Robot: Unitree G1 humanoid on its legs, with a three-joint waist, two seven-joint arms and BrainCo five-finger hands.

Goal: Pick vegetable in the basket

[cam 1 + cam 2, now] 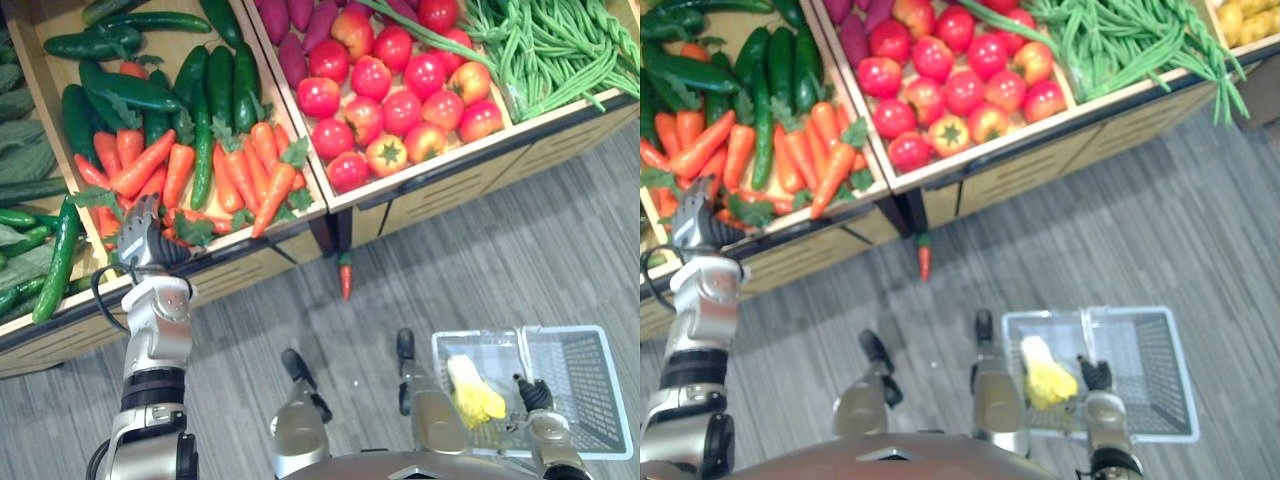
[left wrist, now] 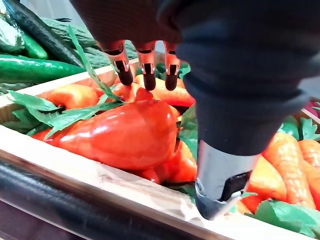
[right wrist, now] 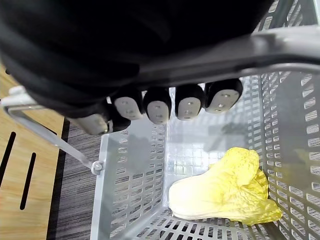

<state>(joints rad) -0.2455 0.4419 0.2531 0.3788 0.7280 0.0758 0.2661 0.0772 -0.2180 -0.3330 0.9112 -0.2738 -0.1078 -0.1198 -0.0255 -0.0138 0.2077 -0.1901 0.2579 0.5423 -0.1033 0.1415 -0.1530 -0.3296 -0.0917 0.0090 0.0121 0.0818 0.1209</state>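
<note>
One hand (image 1: 140, 236) above carrots (image 1: 150, 165), fingers (image 2: 148, 75) extended

My two head eyes look steeply down from high up, sharing almost the same scene: carrots (image 1: 240, 170), floor (image 1: 500, 270), basket (image 1: 590, 395). My left wrist camera looks along my left hand (image 2: 235, 75) at those carrots from very close. My right wrist camera looks past my right hand (image 3: 158, 106), curled round the handle (image 3: 285, 47), into that basket.

Carrots (image 1: 240, 170) crowd tight behind the crate rim (image 2: 125, 184) — the basket (image 1: 585, 385) is open around the cabbage (image 1: 472, 392)
</note>
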